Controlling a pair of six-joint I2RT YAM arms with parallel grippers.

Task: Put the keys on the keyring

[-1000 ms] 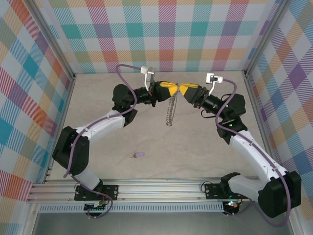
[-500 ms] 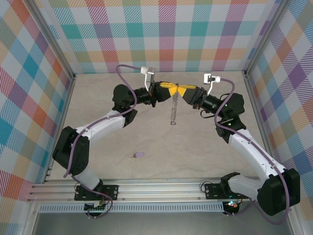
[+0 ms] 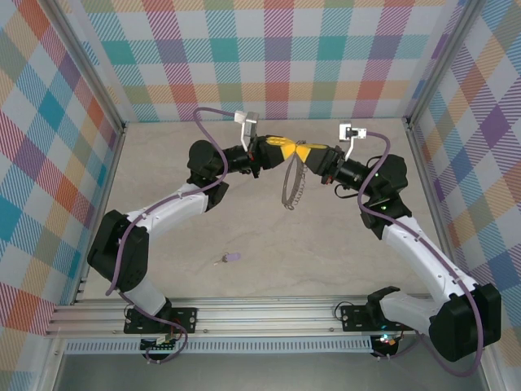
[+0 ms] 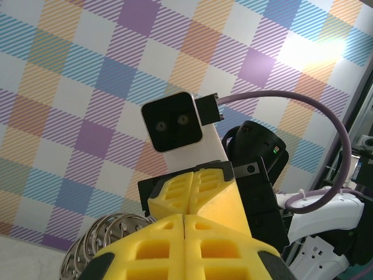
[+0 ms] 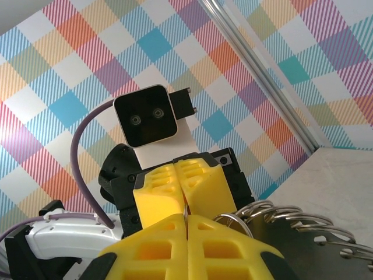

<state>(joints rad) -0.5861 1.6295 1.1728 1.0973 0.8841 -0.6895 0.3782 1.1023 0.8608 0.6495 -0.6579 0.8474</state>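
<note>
The left gripper (image 3: 281,149) and right gripper (image 3: 304,151) both pinch the hanging keyring (image 3: 291,189) at its top, probably to steady it; the key (image 3: 232,258) lies well apart.

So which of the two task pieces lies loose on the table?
The lilac-headed key, alone on the table; the keyring hangs in the air between the left gripper and right gripper.

keyring (image 3: 291,186): thin grey metal with glossy silvery loops, hanging just below the fingertips
fingers (image 5: 224,252): yellow plastic, matt, with moulded hollow cells
key (image 3: 232,258): lilac head, plastic-looking
table (image 3: 203,232): pale beige, matt, faintly mottled
</note>
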